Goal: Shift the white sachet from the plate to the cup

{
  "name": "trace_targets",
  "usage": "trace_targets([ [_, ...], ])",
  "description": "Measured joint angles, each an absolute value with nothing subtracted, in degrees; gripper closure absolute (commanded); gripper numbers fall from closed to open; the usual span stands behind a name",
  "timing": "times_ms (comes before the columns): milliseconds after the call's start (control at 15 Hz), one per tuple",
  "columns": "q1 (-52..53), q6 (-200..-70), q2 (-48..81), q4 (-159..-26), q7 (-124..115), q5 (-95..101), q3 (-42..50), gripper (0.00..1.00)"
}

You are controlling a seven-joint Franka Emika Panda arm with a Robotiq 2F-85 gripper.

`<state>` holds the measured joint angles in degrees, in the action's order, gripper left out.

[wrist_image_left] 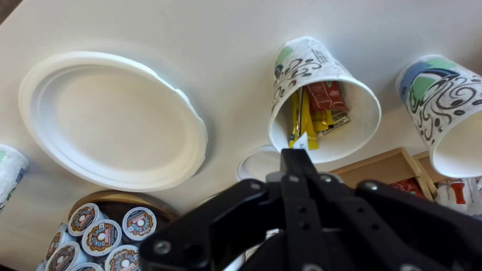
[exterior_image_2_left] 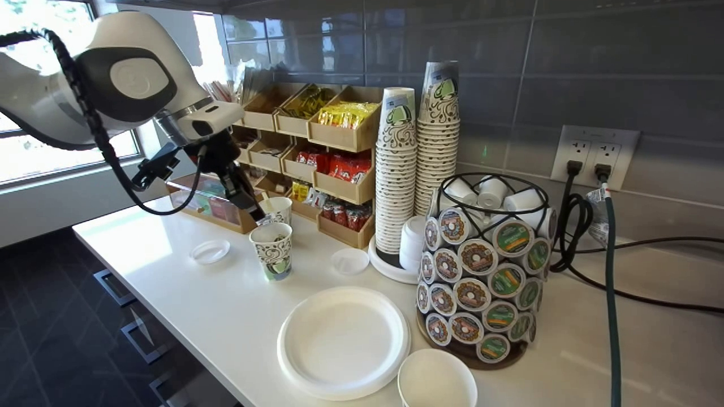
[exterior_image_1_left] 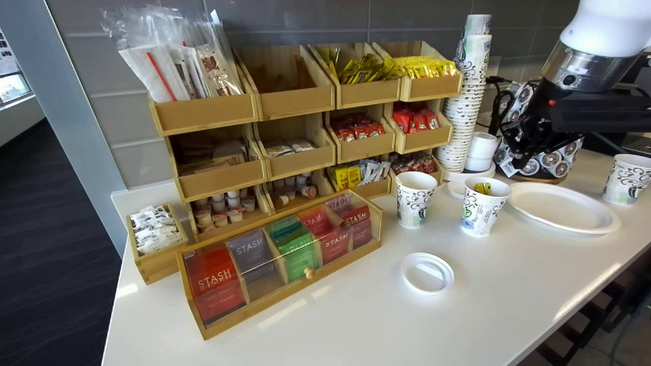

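My gripper (exterior_image_1_left: 519, 160) is shut on the white sachet (exterior_image_1_left: 507, 168), whose printed tip (wrist_image_left: 302, 143) sticks out past the fingertips (wrist_image_left: 297, 155) in the wrist view. The sachet also shows in an exterior view (exterior_image_2_left: 264, 221), raised by the rim of a printed cup (exterior_image_2_left: 272, 251) that holds yellow and red packets. In the wrist view the tip overlaps this cup's near rim (wrist_image_left: 324, 120). The large white plate (exterior_image_1_left: 564, 207) is bare in all views. The cup with the dark green mark (exterior_image_1_left: 628, 178) stands beyond the plate, away from my gripper.
Another printed cup (exterior_image_1_left: 414, 198) stands beside the packet-filled cup. White lids lie on the counter at the front (exterior_image_1_left: 427, 273) and behind the cups (exterior_image_2_left: 350, 261). A coffee-pod rack (exterior_image_2_left: 481, 282), tall cup stacks (exterior_image_2_left: 396, 181), wooden bins (exterior_image_1_left: 300, 101) and a tea box (exterior_image_1_left: 285, 259) stand around.
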<state>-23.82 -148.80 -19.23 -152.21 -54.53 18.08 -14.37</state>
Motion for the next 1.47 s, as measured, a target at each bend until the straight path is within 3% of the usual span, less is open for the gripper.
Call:
trace_targets([
  [67,-23.68,-148.80,-18.14,-151.69,-55.42,18.84,-14.12,0.74],
  [267,-22.92,-148.81,-14.87,-150.19,-57.66,20.98,-12.94,0.60],
  [800,-18.05,-145.13,-12.55,-147.31,-59.31,22.25,-7.95,0.01],
  [1200,-15.51,-131.79,-21.76,-147.69,-55.68,23.86,-6.24,0.00],
  [1467,-14.04,-129.64,-30.73,-151.14,-48.18,23.75,-4.82,0.00],
])
